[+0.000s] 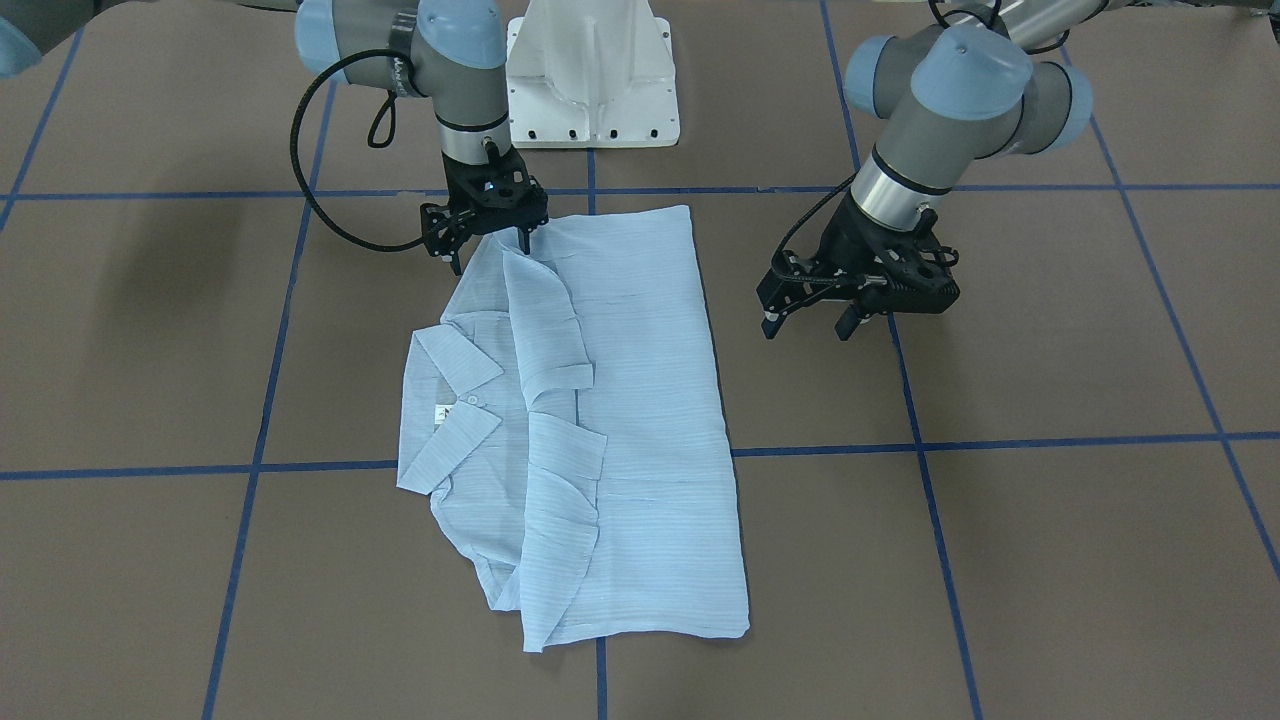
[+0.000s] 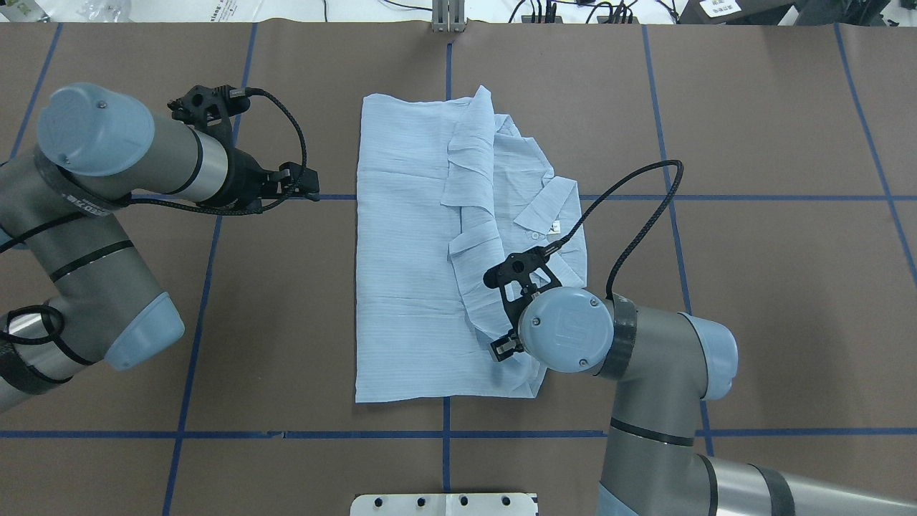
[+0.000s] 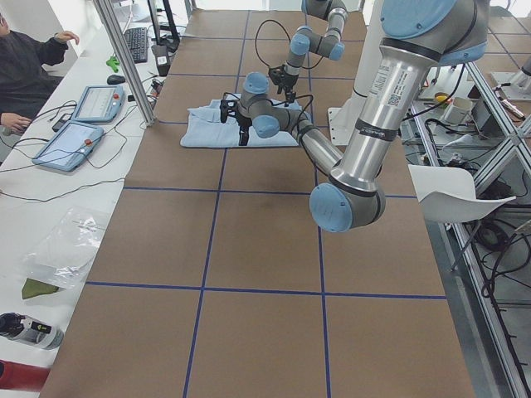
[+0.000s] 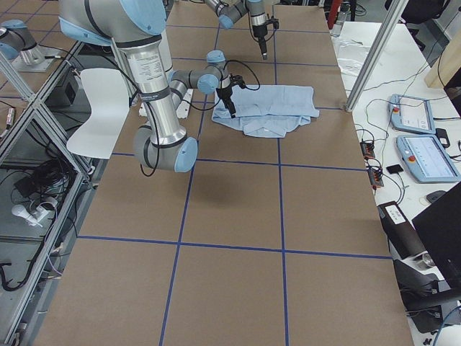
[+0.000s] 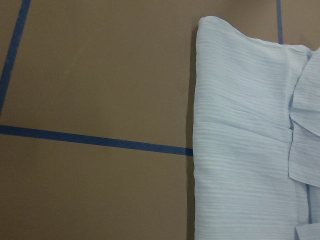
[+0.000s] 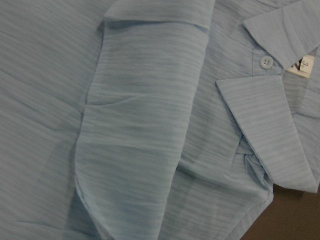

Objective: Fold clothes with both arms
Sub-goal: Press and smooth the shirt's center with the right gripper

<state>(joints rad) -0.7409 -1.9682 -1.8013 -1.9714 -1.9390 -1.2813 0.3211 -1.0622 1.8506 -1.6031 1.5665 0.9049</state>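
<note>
The pale-blue striped shirt [image 1: 640,420] lies folded into a long rectangle mid-table, with its sleeves laid over the front and its collar [image 1: 455,375] showing at one side. In the overhead view the shirt [image 2: 408,251] sits between the two arms. My right gripper [image 1: 490,250] stands open and low over the shirt's corner nearest the robot, one finger just above the folded sleeve. Its wrist view is filled with the shirt [image 6: 140,125] and a white button [image 6: 265,61]. My left gripper [image 1: 808,322] hangs open above bare table, clear of the cloth. Its wrist camera looks down on the shirt's edge [image 5: 240,150].
Blue tape lines [image 1: 930,500] divide the brown table into squares. The white pedestal base [image 1: 590,90] stands at the robot's side of the table. A person [image 3: 25,58] sits beside two tablets [image 3: 70,141] on a side bench. A white chair [image 4: 97,108] stands off the table.
</note>
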